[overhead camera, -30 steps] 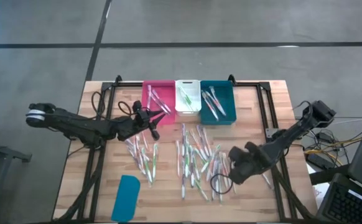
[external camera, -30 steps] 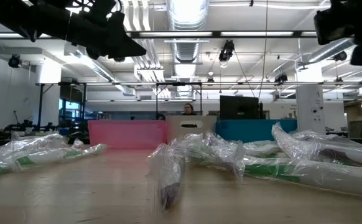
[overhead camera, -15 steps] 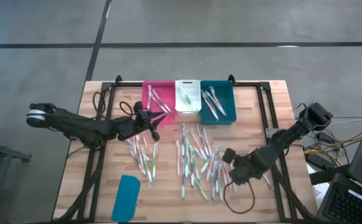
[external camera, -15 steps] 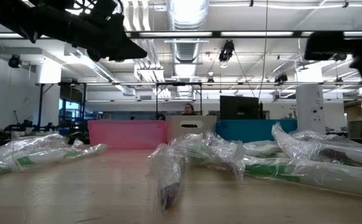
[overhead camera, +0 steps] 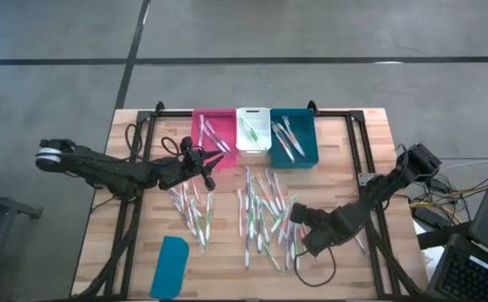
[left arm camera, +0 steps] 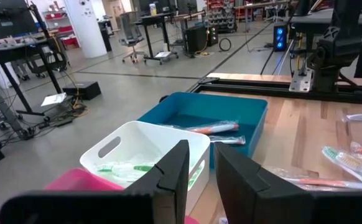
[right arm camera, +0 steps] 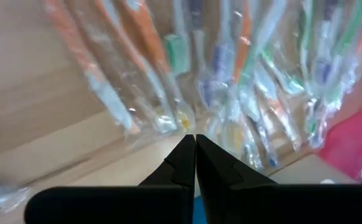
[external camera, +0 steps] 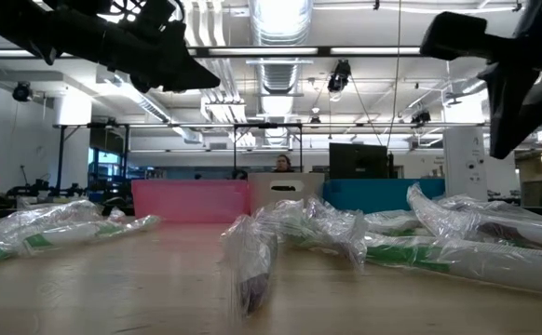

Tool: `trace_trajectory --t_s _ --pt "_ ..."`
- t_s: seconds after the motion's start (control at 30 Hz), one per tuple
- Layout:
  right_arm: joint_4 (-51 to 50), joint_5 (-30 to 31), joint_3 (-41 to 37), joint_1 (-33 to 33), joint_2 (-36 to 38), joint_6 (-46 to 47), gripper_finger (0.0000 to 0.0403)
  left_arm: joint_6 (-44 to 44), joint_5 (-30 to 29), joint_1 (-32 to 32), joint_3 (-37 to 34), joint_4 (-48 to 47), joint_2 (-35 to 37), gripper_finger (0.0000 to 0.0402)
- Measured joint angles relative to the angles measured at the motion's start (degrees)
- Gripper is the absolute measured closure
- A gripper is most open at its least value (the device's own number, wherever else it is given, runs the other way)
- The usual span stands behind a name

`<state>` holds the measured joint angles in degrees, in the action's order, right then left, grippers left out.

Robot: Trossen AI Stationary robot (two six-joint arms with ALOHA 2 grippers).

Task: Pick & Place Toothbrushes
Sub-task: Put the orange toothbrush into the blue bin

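Since a second ago, the right gripper (overhead camera: 298, 212) has slid in over the toothbrushes (overhead camera: 265, 214) on the table, fingers pressed together, holding nothing, maybe to pick one. The left gripper (overhead camera: 219, 156) waits by the pink bin (overhead camera: 199, 137), fingers a little apart, seemingly empty. The pink, white (overhead camera: 252, 148) and teal bins (overhead camera: 310, 144) each hold a few brushes.

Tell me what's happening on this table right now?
Two robot arms are sorting wrapped toothbrushes from a scattered pile into three bins at the table's far edge: the pink bin, white bin and teal bin, each already holding a few. The left gripper hovers by the pink bin, jaws slightly apart. The right gripper, shut and empty, is over the pile's right side. A teal lid lies near the front.
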<state>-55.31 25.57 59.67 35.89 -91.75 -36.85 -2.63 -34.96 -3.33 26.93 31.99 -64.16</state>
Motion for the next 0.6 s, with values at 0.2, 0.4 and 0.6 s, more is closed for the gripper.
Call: trace_trajectory --t_s 0.2,0.4,0.6 --pt "-3.7 0.0 3.4 0.0 -5.2 4.1 0.038 0.1 0.0 0.0 0.0 0.0 0.0 0.0321" --pt "-9.9 -2.3 7.3 0.5 -11.1 6.0 0.0332 0.1 0.0 0.0 0.0 0.1 0.0 0.0321" --pt "-10.7 -4.9 9.5 1.9 -13.2 6.2 0.0296 0.1 0.0 0.0 0.0 0.1 0.0 0.0321"
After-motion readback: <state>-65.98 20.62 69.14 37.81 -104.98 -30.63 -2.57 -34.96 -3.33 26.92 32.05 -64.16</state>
